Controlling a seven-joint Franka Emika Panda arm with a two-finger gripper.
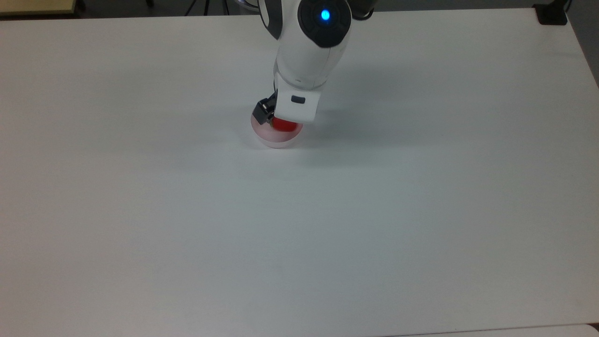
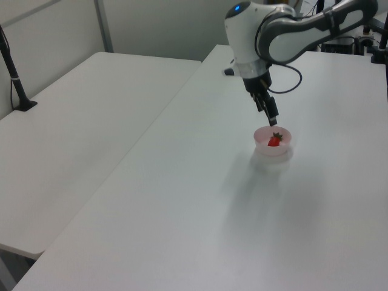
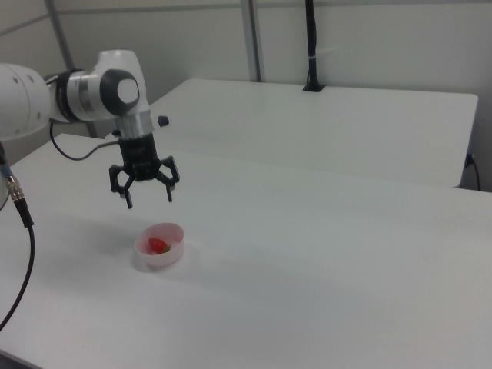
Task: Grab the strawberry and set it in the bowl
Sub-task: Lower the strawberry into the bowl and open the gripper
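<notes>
White table [image 3: 323, 254], strawberry [image 3: 158, 246] inside pink bowl [image 3: 171, 251], claw [image 3: 149, 197] spread apart above.

a wide white surface [image 1: 374, 210] is seen. a second white surface [image 2: 91, 121] is set beside it, at 9 o'clock in the left view. a black pole [image 3: 310, 46] is clamped at its far edge, at 12 o'clock in the right view.

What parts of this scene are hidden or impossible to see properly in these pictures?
- Top view: the arm covers part of the bowl and strawberry.
- Left view: the open gripper is seen edge-on, its gap hidden.
- Right view: the bowl's near wall hides the strawberry's underside.
</notes>
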